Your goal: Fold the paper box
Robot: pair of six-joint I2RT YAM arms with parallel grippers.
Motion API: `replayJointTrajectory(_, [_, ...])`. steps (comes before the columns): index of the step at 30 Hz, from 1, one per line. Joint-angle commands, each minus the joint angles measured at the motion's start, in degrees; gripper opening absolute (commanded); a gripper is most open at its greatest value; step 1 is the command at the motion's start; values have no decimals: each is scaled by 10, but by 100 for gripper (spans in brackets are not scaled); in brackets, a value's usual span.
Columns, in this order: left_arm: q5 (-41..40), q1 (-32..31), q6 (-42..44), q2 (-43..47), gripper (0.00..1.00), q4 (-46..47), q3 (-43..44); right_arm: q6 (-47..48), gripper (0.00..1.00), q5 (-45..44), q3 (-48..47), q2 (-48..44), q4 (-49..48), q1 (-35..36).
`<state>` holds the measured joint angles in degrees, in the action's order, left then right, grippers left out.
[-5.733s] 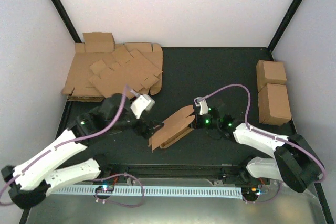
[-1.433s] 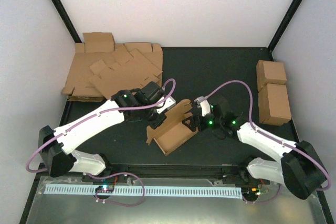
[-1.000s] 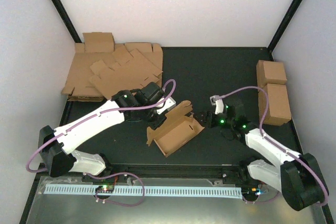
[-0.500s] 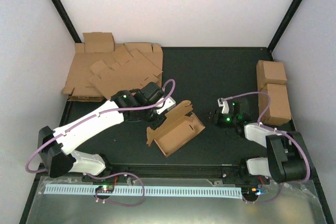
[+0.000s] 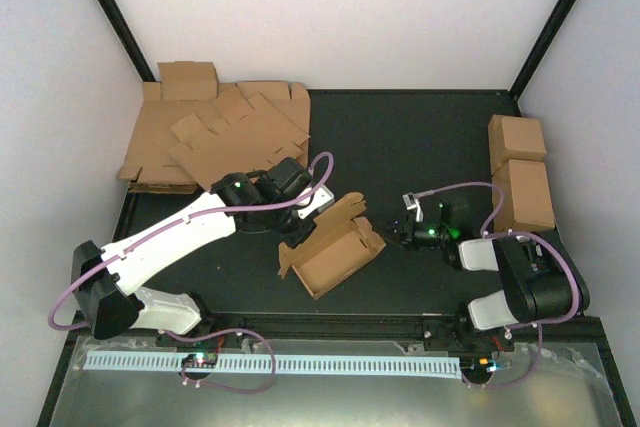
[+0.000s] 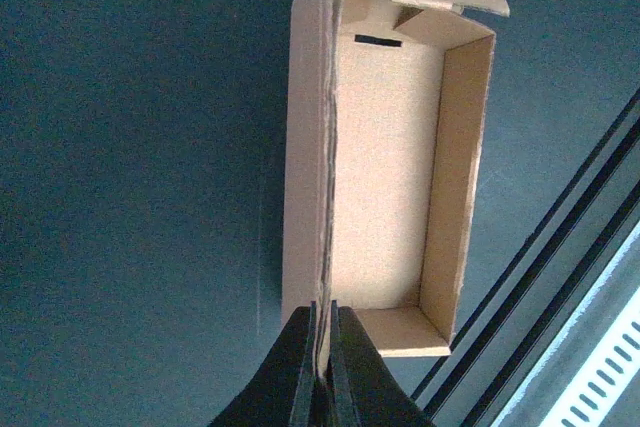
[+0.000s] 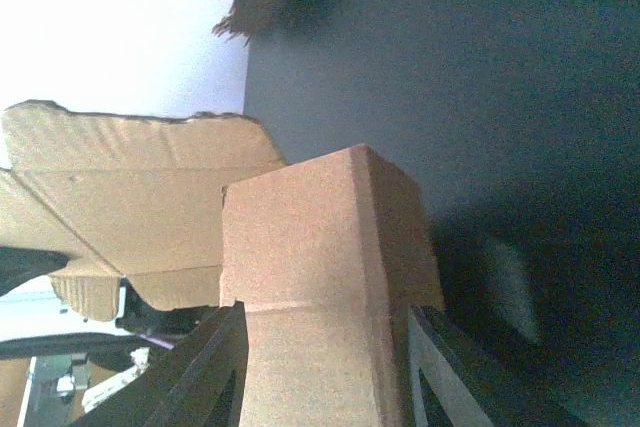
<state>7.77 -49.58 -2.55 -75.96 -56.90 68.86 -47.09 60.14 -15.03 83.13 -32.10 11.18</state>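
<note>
Inside a white-walled enclosure [image 5: 330, 17], a black counter [image 5: 420, 137] carries a heap of flat cardboard sheets [image 5: 225, 137] far left and two cardboard cuboids [image 5: 520, 177] at right. The half-formed paper box [image 5: 340, 255] lies open mid-counter, one long wall pinched in the left end effector [image 6: 321, 317]. The right end effector [image 5: 399, 234], fingers parted at the box's end, has drawn nearer since a moment ago, its arm folded.

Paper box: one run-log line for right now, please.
paper box: on table, top open | left hand: shut on its long side wall | right hand: open, facing its end
</note>
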Motion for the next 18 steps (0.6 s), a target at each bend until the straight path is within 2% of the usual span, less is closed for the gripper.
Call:
replayJointTrajectory(1, [9,-4,-5,7,2,13,5,31,46,21,-18,-22,19,22])
replayJointTrajectory(9, [11,-4,-13,5,2,18,7,133,46,-17,-62,-44,162,60])
replayJointTrajectory(13, [14,-4,-13,3,2,19,7,196,46,-79,-94,-57,253,96])
replayJointTrajectory(18, [12,-3,-19,1,2,22,7,225,45,-153,-112,-66,300,134])
